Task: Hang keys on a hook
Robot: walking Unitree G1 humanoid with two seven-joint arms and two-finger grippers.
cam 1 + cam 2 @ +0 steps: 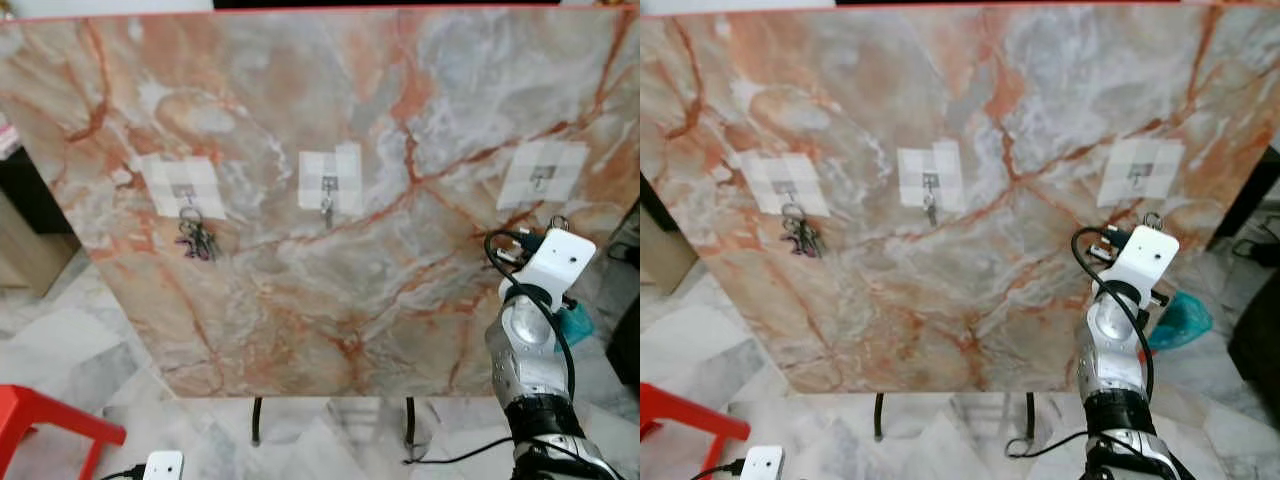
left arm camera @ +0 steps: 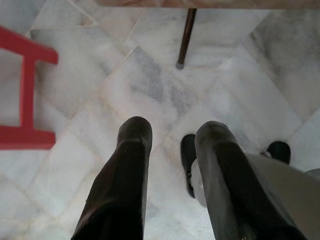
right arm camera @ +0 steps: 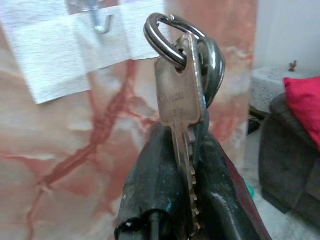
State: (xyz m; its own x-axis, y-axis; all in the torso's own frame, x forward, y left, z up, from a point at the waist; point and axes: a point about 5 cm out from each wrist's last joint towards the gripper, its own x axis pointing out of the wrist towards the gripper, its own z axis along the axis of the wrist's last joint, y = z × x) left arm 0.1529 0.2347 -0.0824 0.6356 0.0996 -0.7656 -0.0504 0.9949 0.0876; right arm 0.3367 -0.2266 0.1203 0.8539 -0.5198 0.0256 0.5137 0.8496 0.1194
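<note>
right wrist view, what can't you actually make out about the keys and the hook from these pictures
- Key ring versus right hook: gap in depth cannot be judged; the hook's top is cut by the frame edge in the right wrist view.
- Key stamp: blurred.
- Right pincer: its white wrist housing covers it in the eye views.
- Hung key bunch on the left hook: too small to count.
- Middle hook: too small to tell if it holds anything.

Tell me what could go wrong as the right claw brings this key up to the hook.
1. The right claw pinches the key by its blade, so it may twist or slip.
2. The ring sits beside and below the hook; it could miss the tip.
3. The hook hangs on a taped patch; pushing might loosen it.
</note>
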